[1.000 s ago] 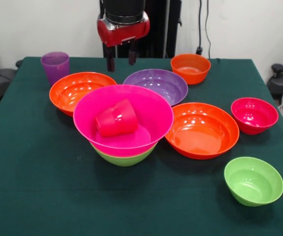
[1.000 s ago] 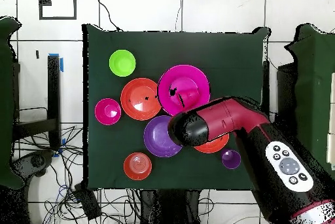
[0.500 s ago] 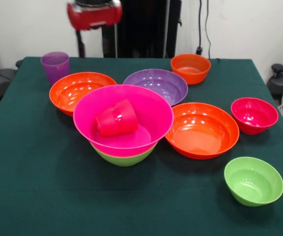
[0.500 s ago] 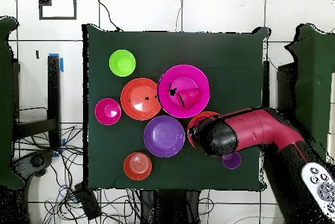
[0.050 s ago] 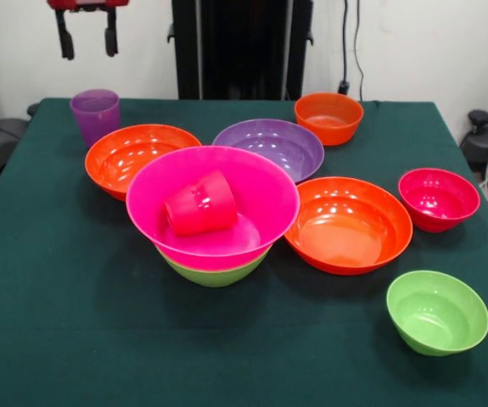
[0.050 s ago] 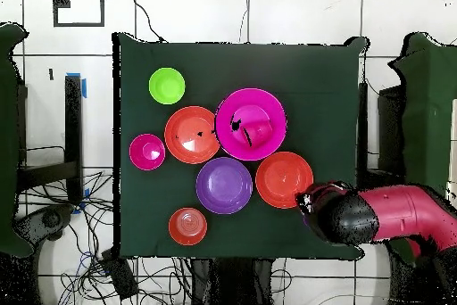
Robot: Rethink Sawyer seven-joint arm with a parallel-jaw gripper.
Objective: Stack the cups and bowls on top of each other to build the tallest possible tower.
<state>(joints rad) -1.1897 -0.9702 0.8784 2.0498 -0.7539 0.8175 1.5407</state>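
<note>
Arm raised, jaws parted above purple cup (image 5: 95, 114)

Gripper (image 5: 86, 42) at top left edge, fingers apart, empty, high above purple cup (image 5: 95, 115) which stands upright at table's (image 5: 57, 322) far left. Tower (image 5: 213, 216): wide hot pink bowl nested w/ others on lime green bowl, red-pink cup (image 5: 200, 204) lying on its side inside. Around it 2 wide orange bowls, purple bowl (image 5: 268, 147), small orange bowl (image 5: 328, 117), red-pink bowl (image 5: 438, 198), small lime green bowl (image 5: 437, 312) nearest the camera, right
</note>
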